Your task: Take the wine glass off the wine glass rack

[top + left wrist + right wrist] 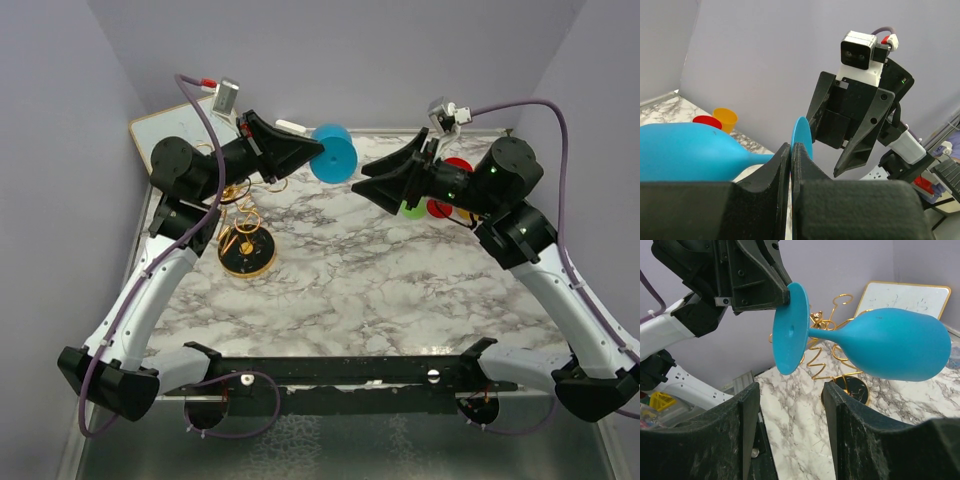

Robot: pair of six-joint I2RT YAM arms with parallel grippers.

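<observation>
One blue wine glass (895,342), tipped sideways, round foot pinched by left hand (316,150), right hand (358,182) gaping.

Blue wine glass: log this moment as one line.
blue plastic wine glass: off gold wire rack, held sideways | left gripper: shut on its foot | right gripper: open, facing foot, apart

Marble table (350,270). White board (905,299) leaned in the back-left corner. Red cup (707,121) and orange cup (726,118) sat just beside each other back right, green item (411,210) near them, partly hidden.
</observation>
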